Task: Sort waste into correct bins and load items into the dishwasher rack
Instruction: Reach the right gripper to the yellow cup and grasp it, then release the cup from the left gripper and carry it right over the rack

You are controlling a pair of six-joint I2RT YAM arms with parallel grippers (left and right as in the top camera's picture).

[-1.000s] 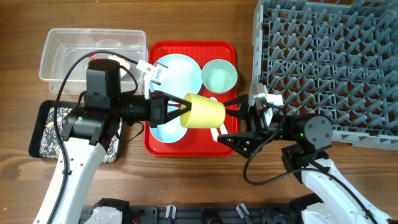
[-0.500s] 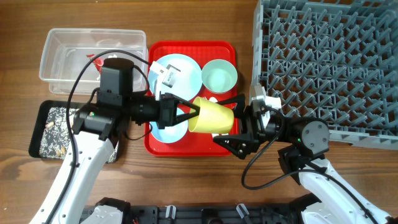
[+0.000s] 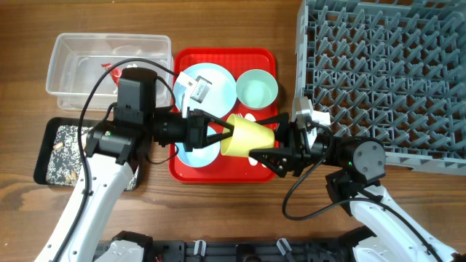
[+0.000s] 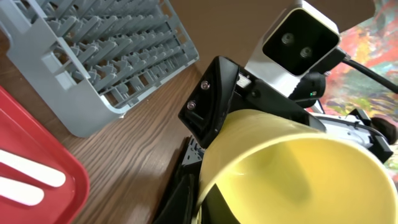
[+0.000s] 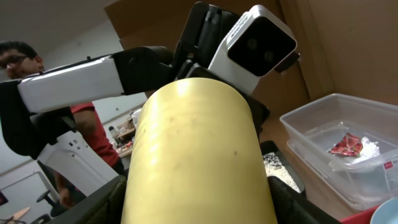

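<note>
The rack [image 3: 378,73] is seen at upper right, with the red tray [image 3: 191,171] beside it. Above that tray the cup [image 3: 246,137] is held on its side, clear of the rack. Its rim is pinched by the left gripper [image 3: 222,135]. Its body is flanked by the right gripper [image 3: 258,137], fingers close against both sides; a firm clamp cannot be told.

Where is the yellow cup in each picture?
Overhead: the yellow cup is mid-picture, over the red tray's lower right.
Left wrist: the cup fills the lower right, mouth towards us.
Right wrist: the cup fills the centre, side on.
Landmark: the grey rack, right of the cup overhead, upper left in left wrist.
</note>
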